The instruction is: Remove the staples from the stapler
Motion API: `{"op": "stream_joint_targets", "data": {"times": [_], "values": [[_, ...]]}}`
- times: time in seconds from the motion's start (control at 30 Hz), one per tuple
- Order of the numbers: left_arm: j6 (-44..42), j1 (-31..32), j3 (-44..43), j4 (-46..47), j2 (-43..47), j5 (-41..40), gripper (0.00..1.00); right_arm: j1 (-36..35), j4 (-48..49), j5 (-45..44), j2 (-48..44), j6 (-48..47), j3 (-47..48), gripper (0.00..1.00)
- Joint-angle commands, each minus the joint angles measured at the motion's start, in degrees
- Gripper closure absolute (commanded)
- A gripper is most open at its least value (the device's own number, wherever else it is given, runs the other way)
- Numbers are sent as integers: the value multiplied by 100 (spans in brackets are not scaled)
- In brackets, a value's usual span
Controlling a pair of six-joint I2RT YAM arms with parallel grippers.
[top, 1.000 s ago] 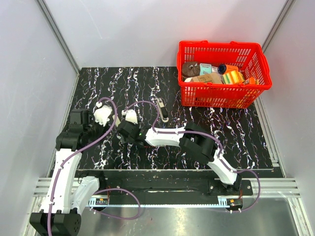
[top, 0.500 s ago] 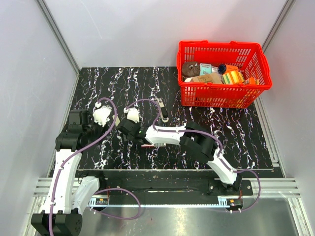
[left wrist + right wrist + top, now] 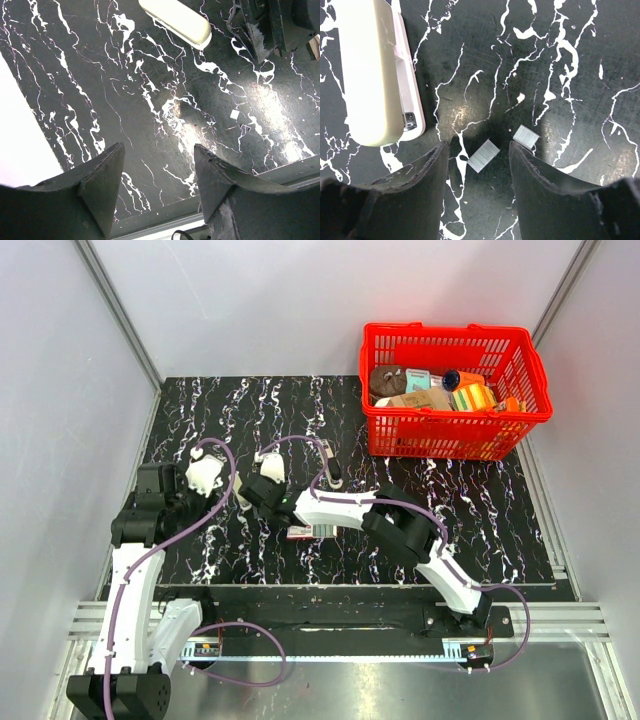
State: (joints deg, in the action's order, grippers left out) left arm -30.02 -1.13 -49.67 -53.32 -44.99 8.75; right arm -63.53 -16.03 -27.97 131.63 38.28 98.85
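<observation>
The cream stapler [image 3: 372,75] with its pink base lies on the black marbled table, up and left of my right gripper [image 3: 479,147]. That gripper is open and points down at the table. A short silver strip of staples [image 3: 484,155] lies flat between its fingers, touching neither. A second strip of staples [image 3: 526,136] lies just outside the right finger. My left gripper [image 3: 159,149] is open and empty over bare table, with the stapler [image 3: 175,20] lying beyond it. In the top view the right gripper [image 3: 258,490] is close beside the left gripper [image 3: 207,480].
A red basket [image 3: 455,430] full of items stands at the back right. A grey metal bar with a dark end [image 3: 330,462] lies behind the right arm. A small pink-white object [image 3: 305,531] lies in front of that arm. The table's near edge [image 3: 165,220] is just below my left fingers.
My right gripper and forearm have shifted toward the back, uncovering the small pink-white object. Its jaws have narrowed somewhat. The left arm has barely moved.
</observation>
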Motion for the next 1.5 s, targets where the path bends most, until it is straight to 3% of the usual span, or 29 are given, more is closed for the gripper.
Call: {"op": "stream_joint_targets", "data": {"times": [0.0,0.23,0.6,0.97,1.47], "values": [[-92,-72,10,182,26,100,38,16,-58,-25,257,74,310,44],[-153,-151,89,217,8,144,38,16,-172,-139,310,4,372,46],[-197,-230,98,226,-18,223,38,16,-242,-279,257,-93,214,57],[-224,-283,28,208,-45,276,38,-177,-550,-859,389,-506,451,58],[-206,-301,-157,32,-80,337,38,-380,-594,-833,302,-260,117,59]]}}
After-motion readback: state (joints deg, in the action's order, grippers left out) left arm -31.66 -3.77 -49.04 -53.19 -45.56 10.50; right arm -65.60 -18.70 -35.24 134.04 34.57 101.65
